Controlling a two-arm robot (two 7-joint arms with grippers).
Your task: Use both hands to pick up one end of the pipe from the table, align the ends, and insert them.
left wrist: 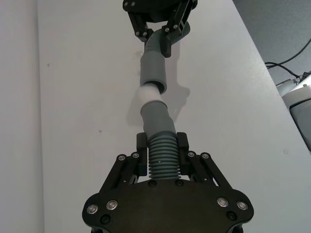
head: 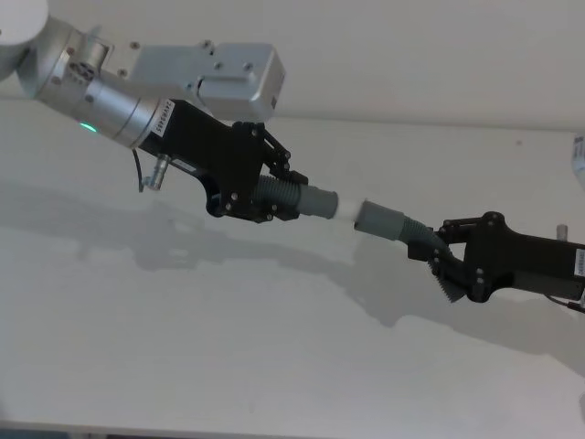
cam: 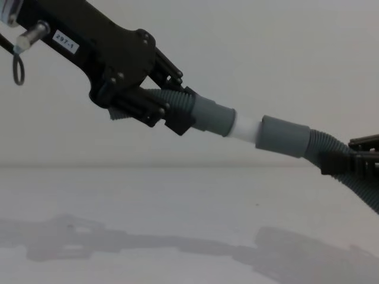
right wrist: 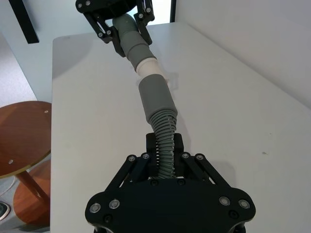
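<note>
Both pipe pieces hang above the white table (head: 228, 347). My left gripper (head: 279, 194) is shut on the ribbed part of one piece (left wrist: 163, 162), whose grey cuff (head: 320, 199) carries a white spigot (head: 348, 210). My right gripper (head: 441, 259) is shut on the ribbed part of the other piece (right wrist: 165, 141). That piece's cuff (head: 379, 219) faces the spigot. The two ends are nearly in line, and the spigot's tip (cam: 246, 127) sits at or just inside the mouth of the right cuff (cam: 284, 136). A band of white still shows between the cuffs.
Shadows of both arms fall on the table below them. Beyond the table's edge stands a round wooden stool (right wrist: 19, 131). A white device with cables (left wrist: 296, 97) lies off another side.
</note>
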